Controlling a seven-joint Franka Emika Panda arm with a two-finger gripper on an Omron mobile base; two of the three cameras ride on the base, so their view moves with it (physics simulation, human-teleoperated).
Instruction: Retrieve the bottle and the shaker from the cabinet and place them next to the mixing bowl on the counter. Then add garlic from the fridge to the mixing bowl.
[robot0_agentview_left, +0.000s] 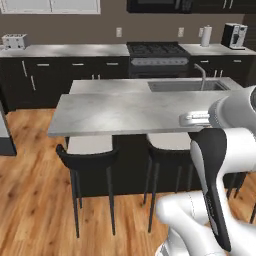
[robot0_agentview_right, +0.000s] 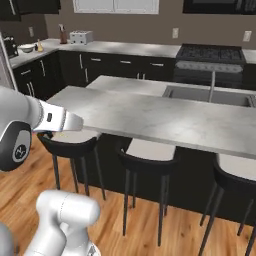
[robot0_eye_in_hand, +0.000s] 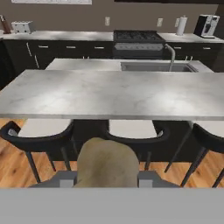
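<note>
I have the garlic (robot0_eye_in_hand: 106, 162) in the pincer (robot0_eye_in_hand: 106, 175): in the hand view a tan-brown lump sits right between the two grey finger tips, so the jaws are clamped on it, part way closed. That puts me on the last step, carrying garlic to the mixing bowl.

The base is out on the wooden floor, facing the long marbled island (robot0_eye_in_hand: 109, 94) with its black stools (robot0_agentview_left: 87, 157) tucked under the near edge. The sink (robot0_agentview_right: 210, 95) and faucet lie on the island's far side, the stove (robot0_agentview_left: 156, 52) beyond it against the back wall.

Far off at the left in the right base view, on the corner tabletop (robot0_agentview_right: 30, 55), I make out a pale bowl (robot0_agentview_right: 26, 48) with a small orange thing just beside it and a dark slim thing farther right; too small to be sure, but I judge that to be the mixing bowl and its company.

Next move, as I see it: drive left around the island toward that corner, keep the hold firm, bring the hand over the bowl's mouth, then let go.
</note>
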